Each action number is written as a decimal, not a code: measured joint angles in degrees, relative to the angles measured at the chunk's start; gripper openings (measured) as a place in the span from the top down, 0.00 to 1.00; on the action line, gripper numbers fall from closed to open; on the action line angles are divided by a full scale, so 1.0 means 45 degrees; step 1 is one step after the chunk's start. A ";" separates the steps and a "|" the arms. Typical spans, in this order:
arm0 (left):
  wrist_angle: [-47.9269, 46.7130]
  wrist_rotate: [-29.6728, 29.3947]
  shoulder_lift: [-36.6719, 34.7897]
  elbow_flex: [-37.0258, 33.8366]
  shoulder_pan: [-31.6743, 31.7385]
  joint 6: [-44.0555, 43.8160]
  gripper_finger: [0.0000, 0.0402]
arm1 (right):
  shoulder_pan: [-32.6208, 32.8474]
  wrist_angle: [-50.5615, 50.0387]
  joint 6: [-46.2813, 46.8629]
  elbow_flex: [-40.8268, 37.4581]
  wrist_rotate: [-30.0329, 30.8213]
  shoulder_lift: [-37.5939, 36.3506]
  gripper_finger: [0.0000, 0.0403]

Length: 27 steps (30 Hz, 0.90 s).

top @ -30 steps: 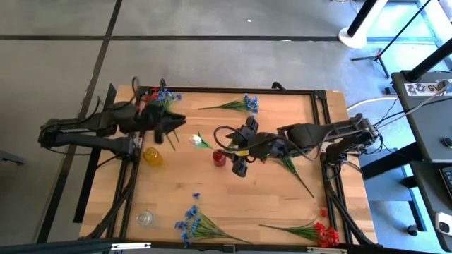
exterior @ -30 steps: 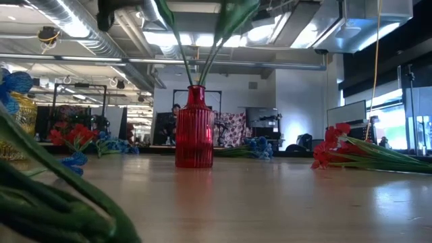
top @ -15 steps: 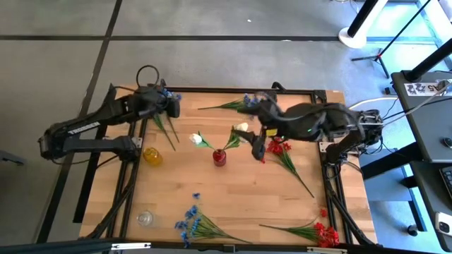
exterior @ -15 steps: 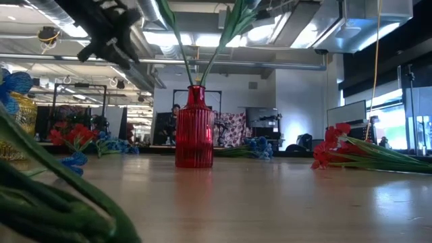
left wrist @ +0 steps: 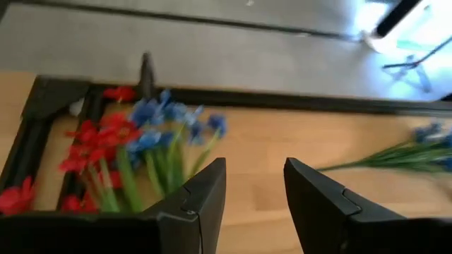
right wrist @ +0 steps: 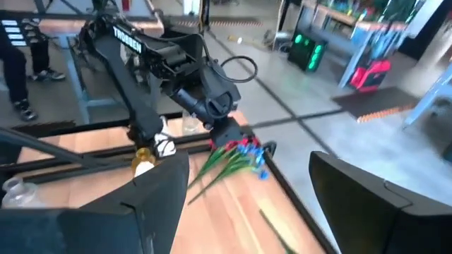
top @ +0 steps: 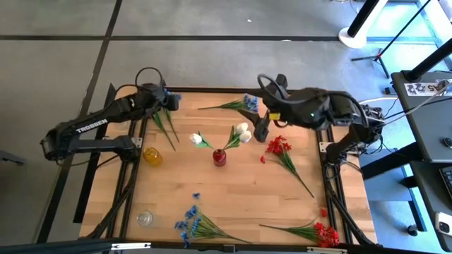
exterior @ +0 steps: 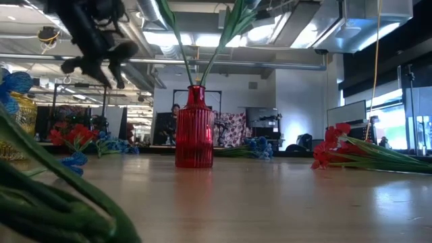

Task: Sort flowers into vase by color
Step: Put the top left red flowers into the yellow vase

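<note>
Progress looks partial to me: three white tulips stand in the ribbed red glass vase [top: 219, 156], while red [top: 277, 147] and blue sprigs [top: 189, 219] lie around it on my wooden table [top: 247, 190]. Right gripper [top: 261, 130] hangs beside the vase, fingers apart, empty. Left gripper [top: 171, 104], part-open and empty, hovers over the far mixed bunch [top: 164, 120].

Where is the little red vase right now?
In the high view, the small ribbed red glass vase stands near the middle of the wooden table, holding white tulip-like flowers. A yellow glass jar sits to its left, loose red flowers to its right.
</note>
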 joint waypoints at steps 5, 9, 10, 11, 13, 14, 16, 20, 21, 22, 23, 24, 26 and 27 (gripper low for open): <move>0.0041 -0.0095 0.0024 -0.0711 0.0244 -0.0381 0.65 | -0.0748 -0.0454 -0.0124 -0.0005 -0.1205 0.0005 0.27; 0.0086 -0.0400 0.0297 -0.0735 0.0433 -0.1107 0.65 | -0.1481 -0.0528 -0.1173 -0.0006 -0.1673 -0.0091 0.27; 0.0096 -0.0478 0.0374 -0.0735 0.0583 -0.1350 0.65 | -0.1712 -0.0548 -0.1316 -0.0005 -0.1956 -0.0105 0.27; 0.0091 -0.0521 0.0504 -0.0735 0.0772 -0.1481 0.65 | -0.1940 -0.0608 -0.1351 -0.0005 -0.2314 -0.0107 0.27; -0.0025 -0.0489 0.0920 -0.0735 0.1221 -0.1705 0.65 | -0.2316 -0.0938 -0.1343 -0.0010 -0.3108 -0.0102 0.27; -0.0127 -0.0354 0.1180 -0.0735 0.1450 -0.1811 0.65 | -0.2454 -0.1144 -0.1326 -0.0010 -0.3404 -0.0102 0.27; -0.0169 0.0100 0.1801 -0.0735 0.1863 -0.2108 0.65 | -0.2570 -0.1647 -0.1326 -0.0010 -0.3746 -0.0102 0.27; -0.1103 0.0742 0.3059 -0.0735 0.2099 -0.3511 0.65 | -0.2532 -0.2323 -0.1347 -0.0011 -0.3666 -0.0097 0.27; -0.1492 0.0755 0.3350 -0.0768 0.2030 -0.4235 0.65 | -0.2528 -0.2454 -0.1342 -0.0010 -0.3659 -0.0097 0.27; -0.1602 0.0727 0.3595 -0.0849 0.1987 -0.4698 0.65 | -0.2517 -0.2664 -0.1330 -0.0010 -0.3672 -0.0100 0.27; -0.1554 0.0715 0.3818 -0.0959 0.1976 -0.5021 0.65 | -0.2464 -0.2921 -0.1295 -0.0011 -0.3713 -0.0137 0.27; -0.1406 0.0715 0.4003 -0.1082 0.2019 -0.5298 0.65 | -0.2368 -0.3139 -0.1235 -0.0015 -0.3722 -0.0149 0.27; -0.1206 0.0792 0.4273 -0.1391 0.2173 -0.6001 0.65 | -0.2255 -0.3445 -0.1195 -0.0010 -0.3675 -0.0179 0.27; -0.1058 0.0805 0.4365 -0.1577 0.2234 -0.6322 0.65 | -0.2190 -0.3590 -0.1192 -0.0010 -0.3614 -0.0185 0.27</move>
